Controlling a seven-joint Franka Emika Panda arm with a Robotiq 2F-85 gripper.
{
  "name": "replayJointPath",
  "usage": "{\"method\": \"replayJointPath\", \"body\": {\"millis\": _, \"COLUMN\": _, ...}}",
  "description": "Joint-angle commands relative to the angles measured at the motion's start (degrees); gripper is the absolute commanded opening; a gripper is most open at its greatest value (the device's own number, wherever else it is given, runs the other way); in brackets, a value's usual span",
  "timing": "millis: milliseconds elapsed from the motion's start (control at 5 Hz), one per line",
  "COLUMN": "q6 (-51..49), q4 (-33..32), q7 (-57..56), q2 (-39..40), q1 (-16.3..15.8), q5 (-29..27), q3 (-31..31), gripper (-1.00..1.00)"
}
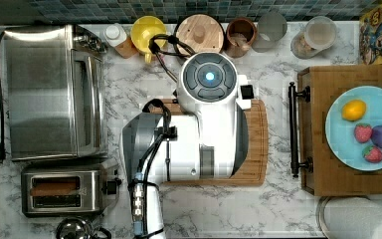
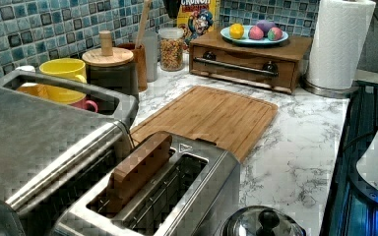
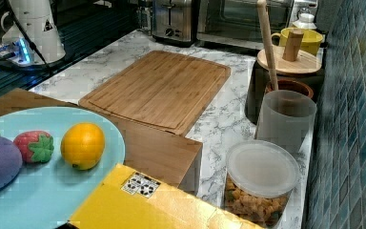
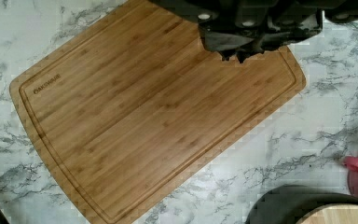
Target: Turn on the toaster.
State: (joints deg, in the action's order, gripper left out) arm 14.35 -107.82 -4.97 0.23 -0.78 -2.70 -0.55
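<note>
Hung over the wooden cutting board [image 1: 251, 144] in mid-desk, the hand [image 4: 235, 55] seen in the wrist view as a dark block above the board; could not tell whether its fingers stood wide or narrow. Carried nothing visible. Sat well apart from it, the toaster [image 1: 62, 191], at the top view's lower left corner of the marble desk [image 1: 278, 204], just below the big toaster oven [image 1: 52, 92] and touching or nearly touching it. Ran its two slots lengthwise along the top view's left-right line, a brown slice [image 2: 138, 167] standing in one of them. Faced the board side with its black lever [image 1: 111, 186], on the short end at the top view's right, so nearest the arm. Judged the task not yet begun: lever apparently up, slice riding high. Called for a move toward the top view's lower left, then a downward press on that lever. Lay close by a steel pot lid [image 2: 262, 223], a possible snag.
</note>
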Motion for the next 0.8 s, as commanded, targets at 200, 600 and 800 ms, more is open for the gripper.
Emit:
{"method": "replayJointPath", "body": {"millis": 200, "q6": 4.91, "q4": -8.10, "q7": -12.06, "q2": -6.34, "q1": -2.72, "q5": -5.35, "q3": -2.73, "gripper": -1.00}}
{"method": "replayJointPath", "body": {"millis": 600, "q6": 4.11, "q4": -14.73, "q7": -16.75, "q2": -15.62, "q1": -8.06, "q5": -7.83, "q3": -6.79, "gripper": -1.00}}
{"method": "replayJointPath", "body": {"millis": 800, "q6": 3.93, "q4": -17.22, "q7": -18.72, "q2": -17.84, "q1": -10.33, "q5": -10.23, "q3": -7.58, "gripper": -1.00}}
